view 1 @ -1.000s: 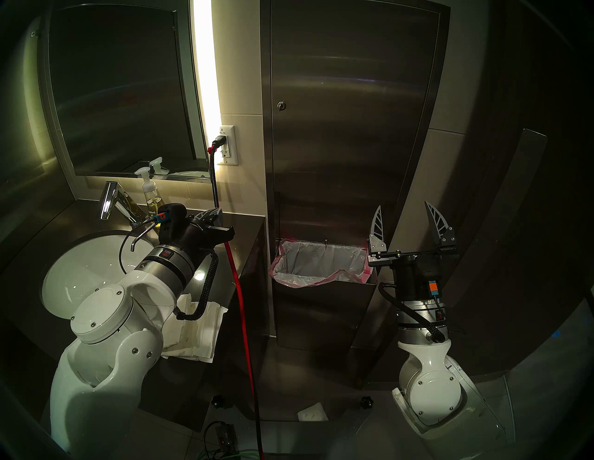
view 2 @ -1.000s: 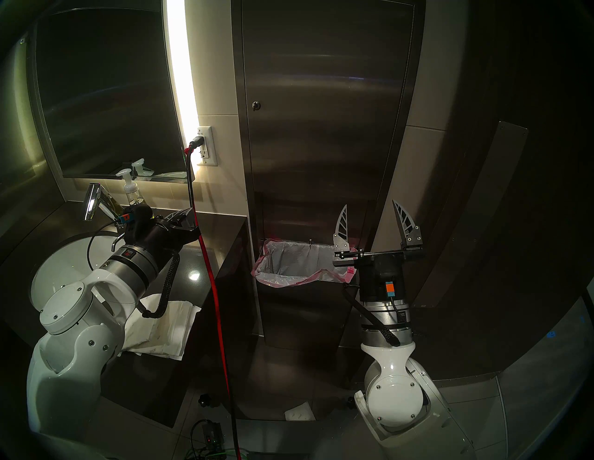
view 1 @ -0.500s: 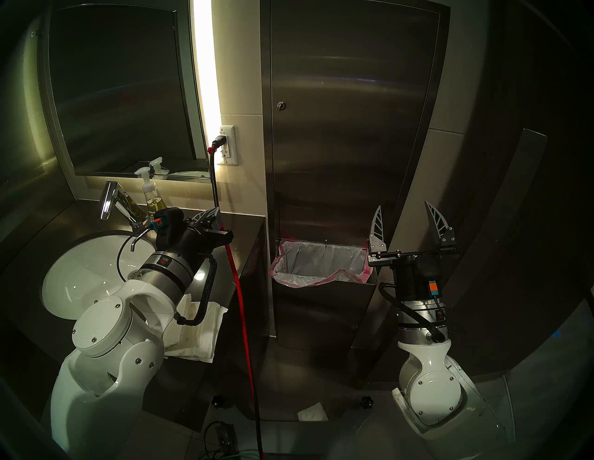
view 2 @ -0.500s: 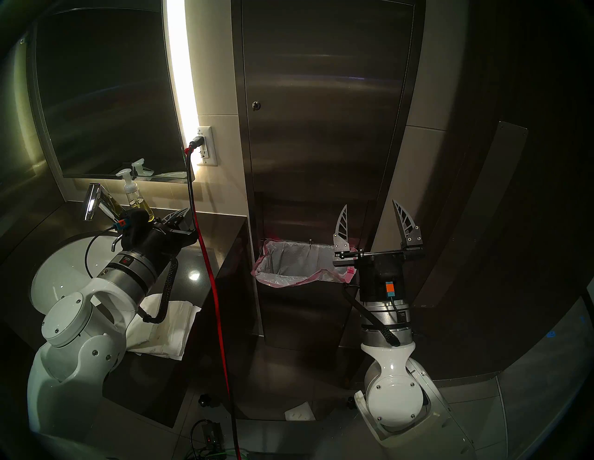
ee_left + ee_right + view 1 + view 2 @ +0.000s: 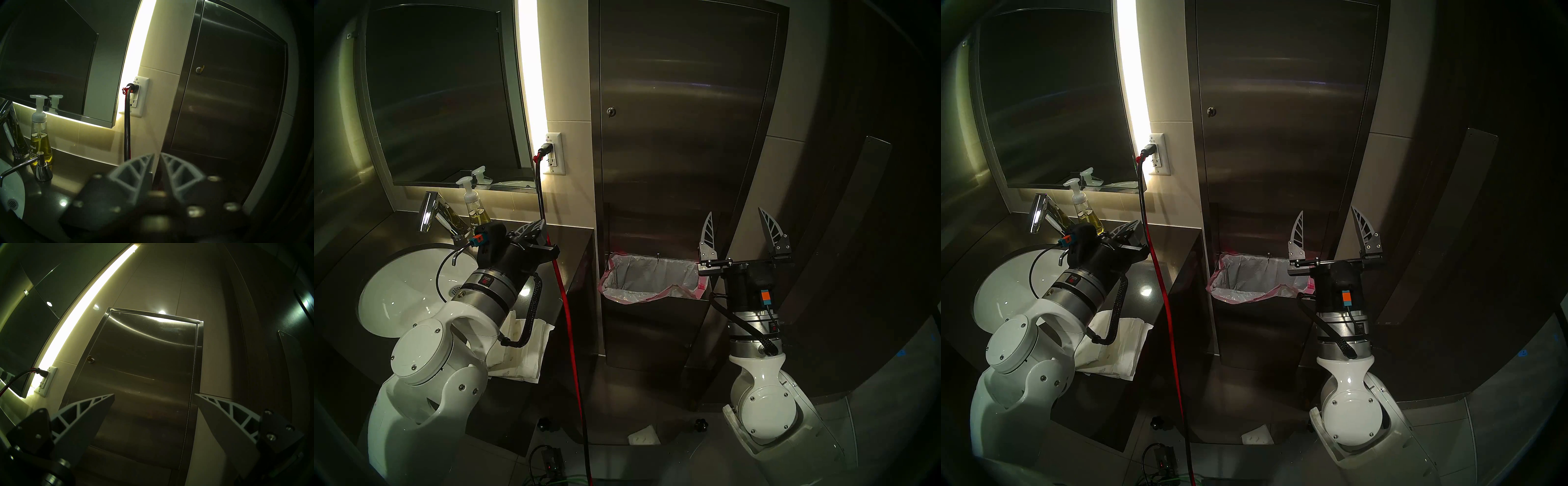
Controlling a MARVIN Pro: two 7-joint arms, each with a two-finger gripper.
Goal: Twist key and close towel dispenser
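Note:
The towel dispenser [image 5: 680, 101] [image 5: 1280, 101] is a tall brushed steel wall cabinet; its long door [image 5: 144, 361] [image 5: 229, 101] looks flat against the frame. The small brass key [image 5: 611, 112] [image 5: 1210, 111] [image 5: 202, 67] [image 5: 89, 358] sticks out of the round lock at the door's left edge. My left gripper [image 5: 534, 226] [image 5: 1131, 226] [image 5: 157, 154] hovers over the counter, low and left of the key, with a narrow gap between its fingertips and nothing held. My right gripper [image 5: 734, 212] [image 5: 1326, 209] [image 5: 154, 394] stands wide open and empty before the cabinet's lower right, pointing up.
A red and black cable [image 5: 565, 305] hangs from the wall outlet [image 5: 554, 152] just beside my left gripper. Sink [image 5: 405, 288], faucet [image 5: 429, 210], soap bottle [image 5: 477, 207] and paper towels [image 5: 524, 353] fill the counter. A lined waste bin [image 5: 653, 278] opens below the door. The mirror [image 5: 443, 101] hangs at left.
My right arm has shifted a little left and up, still wide open. My left wrist has drawn slightly back and left over the counter.

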